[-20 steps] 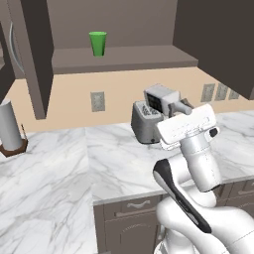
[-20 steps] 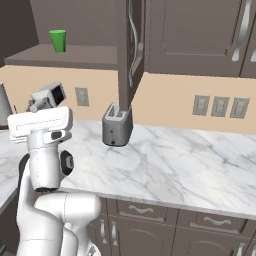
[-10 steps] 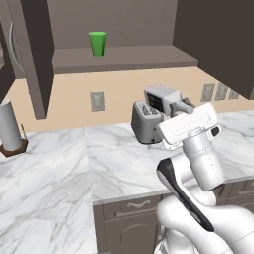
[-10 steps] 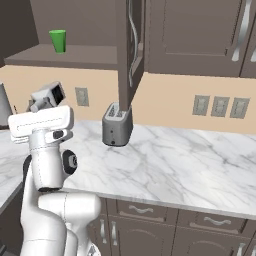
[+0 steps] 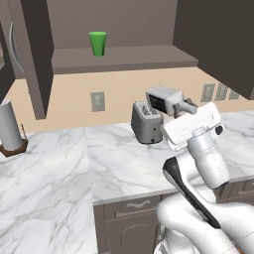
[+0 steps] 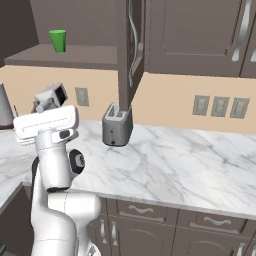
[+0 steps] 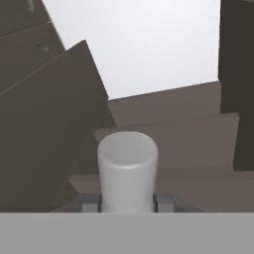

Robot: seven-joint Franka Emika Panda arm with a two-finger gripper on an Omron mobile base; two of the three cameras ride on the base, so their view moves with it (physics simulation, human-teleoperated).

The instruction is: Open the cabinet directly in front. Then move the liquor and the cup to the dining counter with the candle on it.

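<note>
Standing behind the robot and looking from the left, I am seeing a grey cylinder on a dark base (image 5: 10, 126) sitting on the marble desk (image 5: 59, 173). Beside it the cabinet (image 5: 32, 54) is hanging wide open, its left door swung out toward the room, so that step is looking finished. On the cabinet's shelf the cup (image 5: 97, 43) is standing upright and alone, well apart from the arm and just where it was a second ago. Below it the toaster (image 5: 146, 121) is sitting against the wall, and right of that the white arm (image 5: 198, 149) is rising above the desk edge with its hand lifted and tipped up toward the cabinet. Over the last second almost nothing is changing: the arm is keeping nearly the same pose, the room is not sliding past, so the base is staying parked. In the hand view the tool (image 7: 128, 202) is pinching a pale grey cylinder (image 7: 128, 163), with one dark fingertip (image 7: 90, 202) pressing each side and the grip holding steady. I cannot tell for certain whether that is the liquor, though I am guessing so. If it is, the first pick is done and the robot is pausing before the drive to the dining counter, while the cup is waiting for a second trip.
</note>
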